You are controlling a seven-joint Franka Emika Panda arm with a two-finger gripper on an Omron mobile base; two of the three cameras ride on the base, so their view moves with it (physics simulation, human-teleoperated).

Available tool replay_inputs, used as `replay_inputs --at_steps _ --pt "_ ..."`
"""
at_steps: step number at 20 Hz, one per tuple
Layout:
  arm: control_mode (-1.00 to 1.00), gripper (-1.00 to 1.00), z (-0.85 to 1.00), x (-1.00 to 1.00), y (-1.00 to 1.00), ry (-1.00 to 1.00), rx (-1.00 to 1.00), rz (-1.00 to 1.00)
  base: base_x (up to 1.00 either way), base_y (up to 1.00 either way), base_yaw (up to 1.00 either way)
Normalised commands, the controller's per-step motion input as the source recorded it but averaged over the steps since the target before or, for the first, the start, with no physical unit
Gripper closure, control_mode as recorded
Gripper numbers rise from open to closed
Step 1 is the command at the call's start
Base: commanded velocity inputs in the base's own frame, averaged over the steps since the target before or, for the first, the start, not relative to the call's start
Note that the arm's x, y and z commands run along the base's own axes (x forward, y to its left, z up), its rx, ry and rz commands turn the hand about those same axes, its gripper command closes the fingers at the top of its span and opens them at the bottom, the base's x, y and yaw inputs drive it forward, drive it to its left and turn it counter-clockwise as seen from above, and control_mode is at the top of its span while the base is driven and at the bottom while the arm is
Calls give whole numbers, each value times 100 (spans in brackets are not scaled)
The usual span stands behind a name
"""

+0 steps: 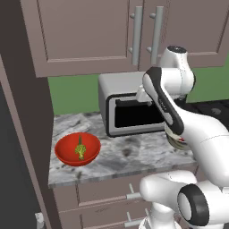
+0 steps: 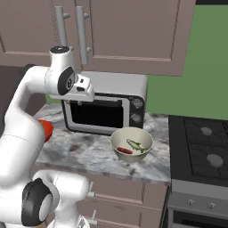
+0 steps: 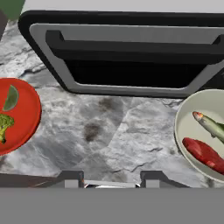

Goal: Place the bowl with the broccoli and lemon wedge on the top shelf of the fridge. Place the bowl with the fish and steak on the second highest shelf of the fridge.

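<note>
A red bowl with broccoli sits on the left of the marble counter. The hand view shows the same red bowl holding the broccoli and a lemon wedge. A cream bowl with a fish and a steak stands on the right, in front of the oven; the arm partly hides this cream bowl in the left base view. My gripper hovers open above the bare counter between the two bowls, nothing between its fingers.
A silver toaster oven stands at the back of the counter. Upper cabinets hang above it. A black stove adjoins the counter on the right. A dark tall panel borders the left. Drawers sit below.
</note>
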Motion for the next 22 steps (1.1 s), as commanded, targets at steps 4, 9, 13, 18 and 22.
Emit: replay_inputs --at_steps 4,9,13,18,22 --pt "-100 -100 -9 -2 -36 6 1 -19 0 0 0" --pt "-100 -100 -31 -18 -100 23 18 -48 0 0 0" --pt "-100 -100 -48 -13 -100 29 14 -48 0 0 0" --pt "-100 -100 -70 -10 -100 32 12 -49 0 0 0" --pt "-100 -100 -83 -10 -100 30 8 -48 0 0 0"
